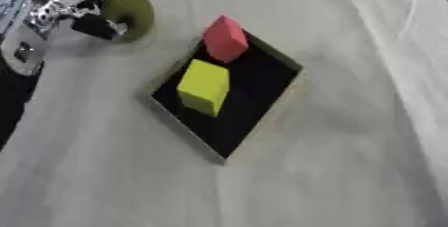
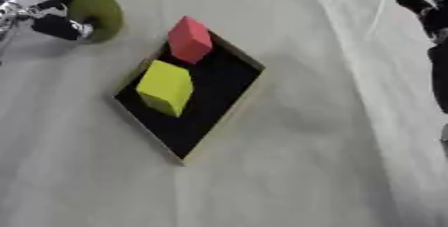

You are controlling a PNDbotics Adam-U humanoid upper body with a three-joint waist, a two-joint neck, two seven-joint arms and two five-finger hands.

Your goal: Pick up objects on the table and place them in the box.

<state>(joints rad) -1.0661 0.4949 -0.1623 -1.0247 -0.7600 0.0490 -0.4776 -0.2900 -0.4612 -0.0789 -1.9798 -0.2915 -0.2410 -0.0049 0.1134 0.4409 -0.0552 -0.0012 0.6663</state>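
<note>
The box (image 1: 262,91), a shallow black tray with a pale rim, lies askew as a diamond near the middle of the cloth-covered table (image 1: 332,171). Its lower corner is unoccupied black floor. A yellow block (image 1: 204,86) sits inside toward the left rim, and a red block (image 1: 226,38) stands tilted at the upper corner, against or over the rim there; which cannot be determined. Bare cloth surrounds the box on all sides, with the widest open stretch below and to the right. The olive-green round object (image 1: 131,13) is outside the box, at upper left, near the box's upper corner but apart from it. The left hand (image 1: 83,13) enters from the upper left corner, fingers curled about the near side of the green object, a dark fingertip lying against its left face. The right hand (image 2: 429,16) shows only at the right edge of the right eye view, well apart from the box; the posture of its fingers cannot be determined.
</note>
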